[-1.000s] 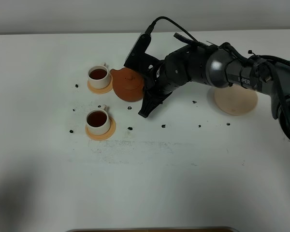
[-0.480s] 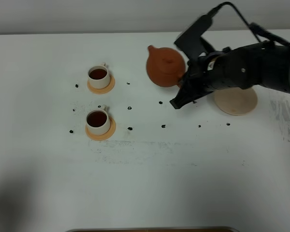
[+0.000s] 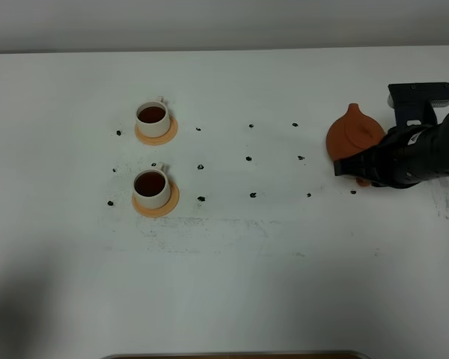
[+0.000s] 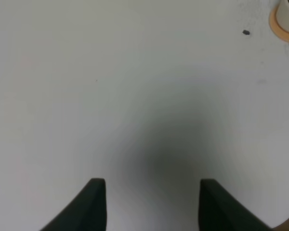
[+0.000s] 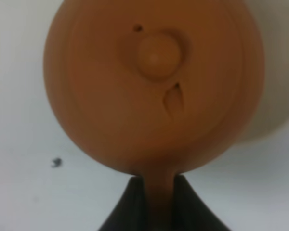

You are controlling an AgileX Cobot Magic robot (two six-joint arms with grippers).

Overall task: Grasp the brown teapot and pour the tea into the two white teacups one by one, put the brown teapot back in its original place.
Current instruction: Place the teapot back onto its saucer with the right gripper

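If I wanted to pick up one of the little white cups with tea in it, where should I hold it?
Probably by its tiny side handle, coming from the far side of the table. On both white cups the handle sticks out at the back edge. Each one stands upright on an orange coaster and is filled with dark tea, so keep it level and stay off the open rim.

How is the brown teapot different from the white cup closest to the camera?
The brown teapot is reddish-brown clay, while the nearer white teacup is white. The teapot is much bigger than the cup. The teapot wears a knobbed lid, but the cup is open on top with dark tea showing. The right claw grips the teapot by its handle, while the cup sits alone on an orange coaster. Both are round.
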